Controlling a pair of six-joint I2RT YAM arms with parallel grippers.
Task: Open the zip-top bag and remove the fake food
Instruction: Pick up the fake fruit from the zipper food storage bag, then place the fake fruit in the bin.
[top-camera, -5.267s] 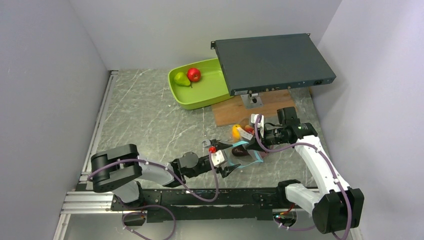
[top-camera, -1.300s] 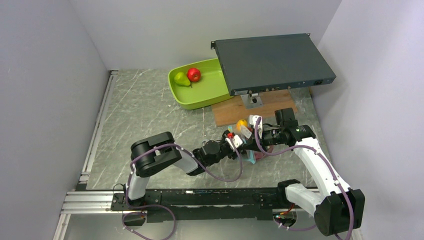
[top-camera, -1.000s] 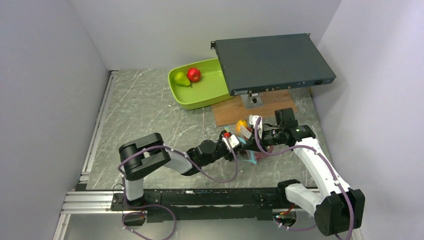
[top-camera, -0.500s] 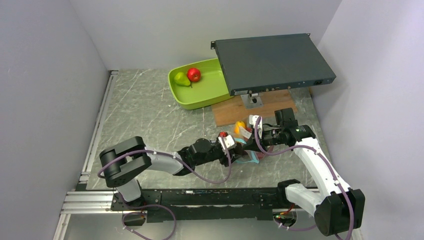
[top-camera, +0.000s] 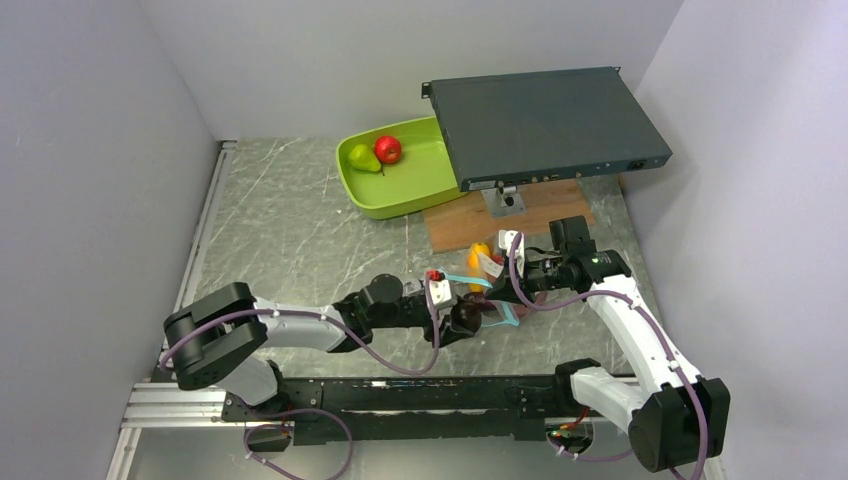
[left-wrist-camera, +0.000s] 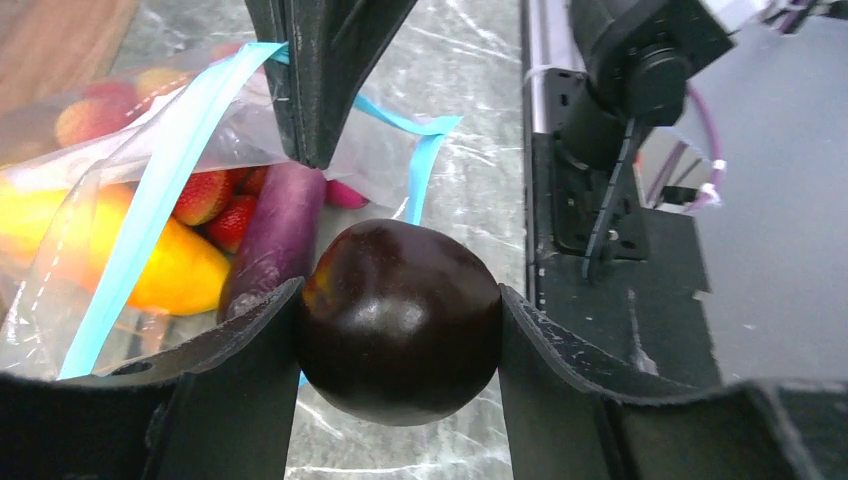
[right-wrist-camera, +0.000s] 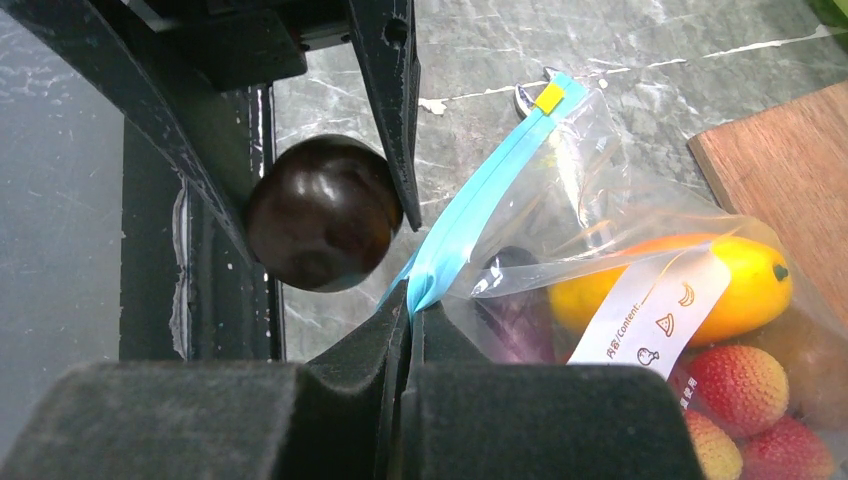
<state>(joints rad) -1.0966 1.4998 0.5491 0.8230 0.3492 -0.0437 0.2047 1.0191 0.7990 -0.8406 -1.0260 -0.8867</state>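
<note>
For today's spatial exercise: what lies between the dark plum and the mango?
The purple eggplant, inside the zip-top bag, lies between plum and mango, seen in the left wrist view.

Lime-green tray (top-camera: 412, 186) at far side of grey marble table (top-camera: 280, 230), next to dark flat rack unit (top-camera: 545, 125) propped above wooden board (top-camera: 455, 228).

left arm (top-camera: 300, 325) stretched low rightward | left end effector (top-camera: 460, 318) clamping plum (left-wrist-camera: 398, 320) | right end effector (right-wrist-camera: 409, 303) pinched on zip-top bag (right-wrist-camera: 600, 240)
</note>
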